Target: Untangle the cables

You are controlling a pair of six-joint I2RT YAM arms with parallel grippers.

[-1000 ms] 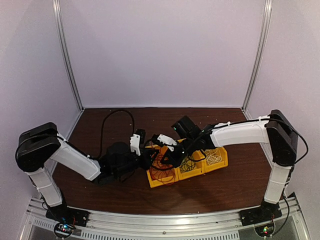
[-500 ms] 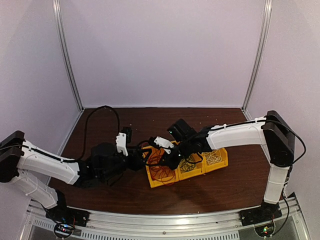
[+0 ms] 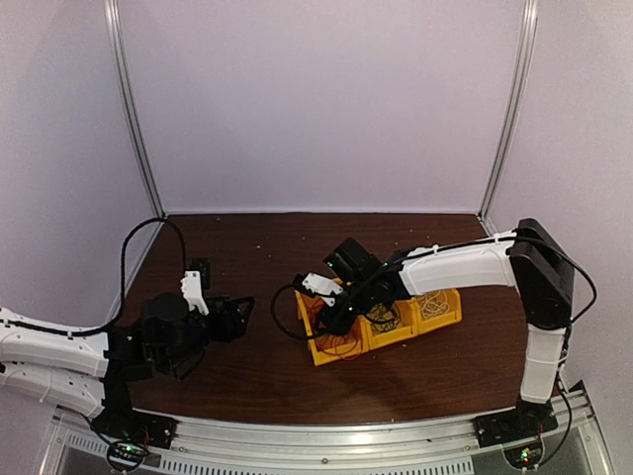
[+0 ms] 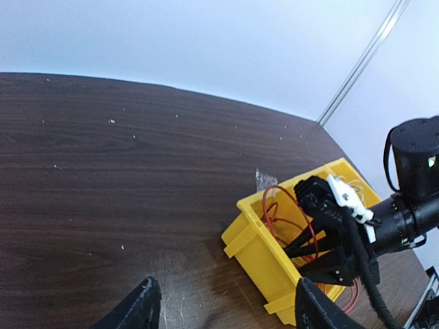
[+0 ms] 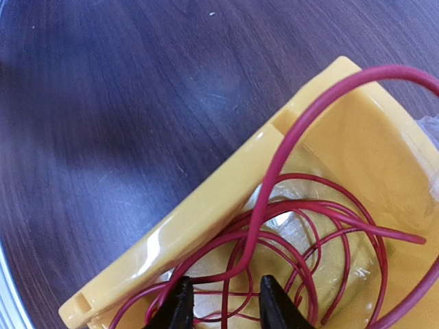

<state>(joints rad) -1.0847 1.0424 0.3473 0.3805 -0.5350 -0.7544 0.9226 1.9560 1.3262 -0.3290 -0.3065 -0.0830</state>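
Risk: springy red cable arches over rim of yellow bin; could snag R hand on lift & drag light bin across table. R hand part-spread just above red loops, nothing clamped. L hand spread wide, empty, well apart. Dark cable & white cable coiled in neighbouring compartments. Wire thin, glossy; bin smooth plastic.

A lab robot cell — plain pale walls, aluminium posts, dark wood-grain table.
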